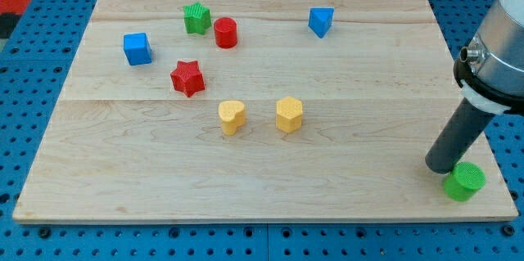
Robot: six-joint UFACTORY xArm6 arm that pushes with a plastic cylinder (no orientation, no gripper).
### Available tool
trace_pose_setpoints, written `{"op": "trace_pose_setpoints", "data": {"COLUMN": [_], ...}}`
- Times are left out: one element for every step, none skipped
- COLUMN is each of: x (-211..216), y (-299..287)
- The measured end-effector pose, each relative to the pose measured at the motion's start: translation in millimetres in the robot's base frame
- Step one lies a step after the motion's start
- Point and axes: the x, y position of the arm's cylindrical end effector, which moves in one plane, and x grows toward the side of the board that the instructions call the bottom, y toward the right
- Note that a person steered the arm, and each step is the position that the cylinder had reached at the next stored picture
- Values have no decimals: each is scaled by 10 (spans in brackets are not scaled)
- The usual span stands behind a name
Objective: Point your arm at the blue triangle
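Note:
The blue triangle lies near the view's top, right of centre, on the wooden board. My tip rests on the board at the view's lower right, touching or nearly touching the green cylinder just below and right of it. The tip is far from the blue triangle, well below it and to its right.
A blue cube sits at the upper left. A green star and a red cylinder sit side by side at the top. A red star, a yellow heart and a yellow hexagon lie mid-board.

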Motion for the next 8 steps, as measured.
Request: {"op": "trace_pose_setpoints", "data": {"x": [53, 237, 206, 38, -51, -164, -165, -165], "y": [0, 0, -71, -515, -1140, -1363, -1425, -1425]}}
